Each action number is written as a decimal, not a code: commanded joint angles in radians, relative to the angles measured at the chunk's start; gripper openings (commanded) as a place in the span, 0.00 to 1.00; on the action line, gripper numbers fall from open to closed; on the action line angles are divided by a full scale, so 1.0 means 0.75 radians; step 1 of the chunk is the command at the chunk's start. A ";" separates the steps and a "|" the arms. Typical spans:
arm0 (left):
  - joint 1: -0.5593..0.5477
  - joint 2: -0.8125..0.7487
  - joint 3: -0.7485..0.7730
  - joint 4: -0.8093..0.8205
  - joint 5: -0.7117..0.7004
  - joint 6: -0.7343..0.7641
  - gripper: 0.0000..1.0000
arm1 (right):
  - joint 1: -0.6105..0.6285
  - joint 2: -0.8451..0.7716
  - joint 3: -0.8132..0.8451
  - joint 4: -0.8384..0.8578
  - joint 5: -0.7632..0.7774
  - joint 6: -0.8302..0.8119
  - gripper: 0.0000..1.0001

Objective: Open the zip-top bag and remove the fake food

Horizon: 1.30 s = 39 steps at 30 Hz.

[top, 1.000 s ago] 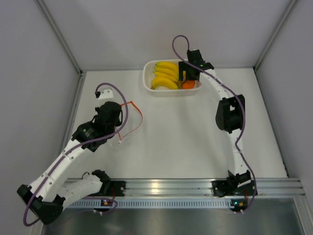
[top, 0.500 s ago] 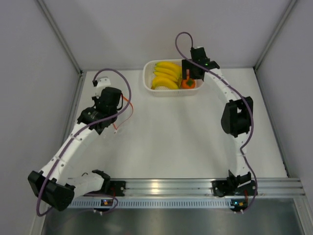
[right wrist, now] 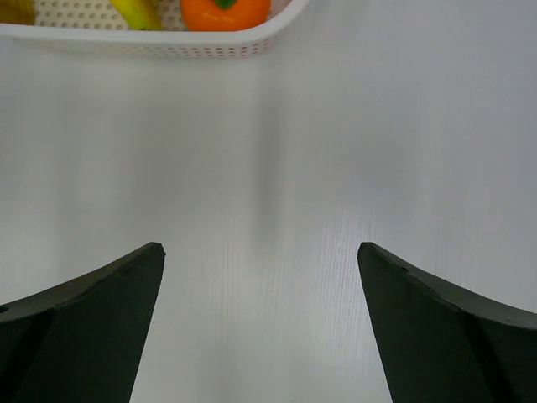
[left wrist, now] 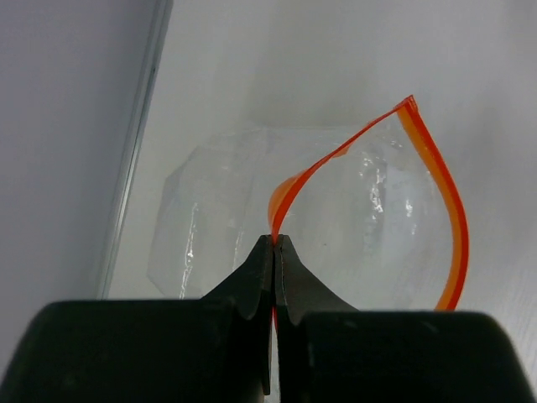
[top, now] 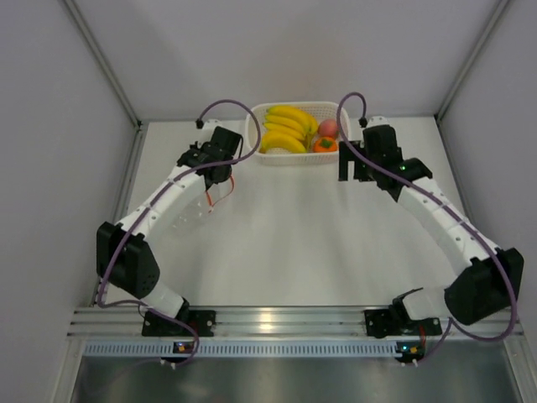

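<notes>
Top camera first: my left gripper (top: 221, 170) is in the upper left part of the frame, just left of the white basket (top: 252, 138), with the zip-top bag (top: 210, 200) hanging under it. All the fake food I can see sits in the basket: the bananas (top: 285, 130), the peach (top: 329, 128) and the orange fruit (top: 324, 144). The right gripper (top: 348, 164) hovers just right of the basket, touching nothing. On the left wrist cam the left gripper (left wrist: 274, 252) is pinched flat on the orange zip strip (left wrist: 453, 218), right where it curls. The bag (left wrist: 336, 218) gapes open below and looks empty to me, so I'd say the job is basically done. The right wrist cam shows the right gripper (right wrist: 260, 252) spread wide over bare table, with the basket rim (right wrist: 168, 38) and the orange fruit (right wrist: 225, 10) at the top edge. My worry is that the pinch is only on a thin bit of strip, so a quick swing could let the bag slip out, or drag its loose crinkly plastic against the basket. The right arm is also close enough that a sloppy move could nudge the basket. No brands, labels or readable text in any view.
</notes>
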 commanded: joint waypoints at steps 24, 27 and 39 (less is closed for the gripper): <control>-0.327 -0.129 -0.022 0.014 0.086 -0.060 0.68 | 0.103 -0.734 -0.382 -0.087 0.111 0.109 1.00; -0.323 -0.236 -0.046 0.018 0.088 -0.103 0.80 | 0.103 -0.803 -0.364 -0.126 0.149 0.094 1.00; -0.312 -0.837 -0.263 0.032 -0.033 -0.077 0.98 | 0.103 -1.171 -0.286 -0.324 0.317 0.039 0.99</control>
